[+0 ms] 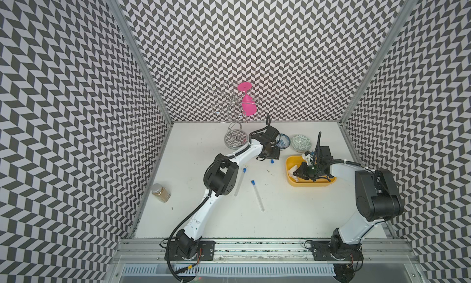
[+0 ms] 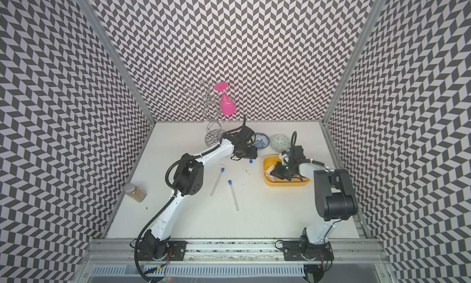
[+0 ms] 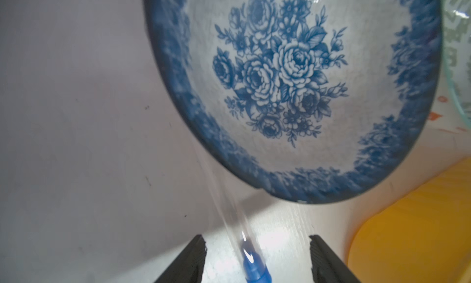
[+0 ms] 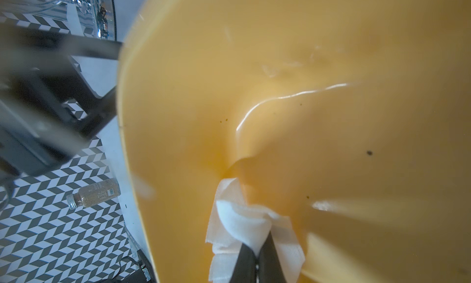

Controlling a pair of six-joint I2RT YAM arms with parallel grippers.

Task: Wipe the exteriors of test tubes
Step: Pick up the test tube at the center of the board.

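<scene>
Test tubes (image 1: 258, 196) lie flat on the white table (image 1: 293, 218). Two of them are near the middle, close to each other and apart from both grippers. At the right side stands the yellow tub (image 1: 311, 184). The right gripper (image 4: 257, 246) reaches down into it, its jaws pressed together on the white tissue (image 4: 242, 218). Behind the tub are the green bowl (image 1: 301, 142) and the blue flowered bowl (image 3: 280, 78). The third tube (image 3: 229, 213) lies just beside the blue flowered bowl; I cannot tell if they touch. The left gripper (image 3: 257, 253) stands over its blue cap (image 3: 254, 269), jaws wide apart, one on each side and not touching it.
</scene>
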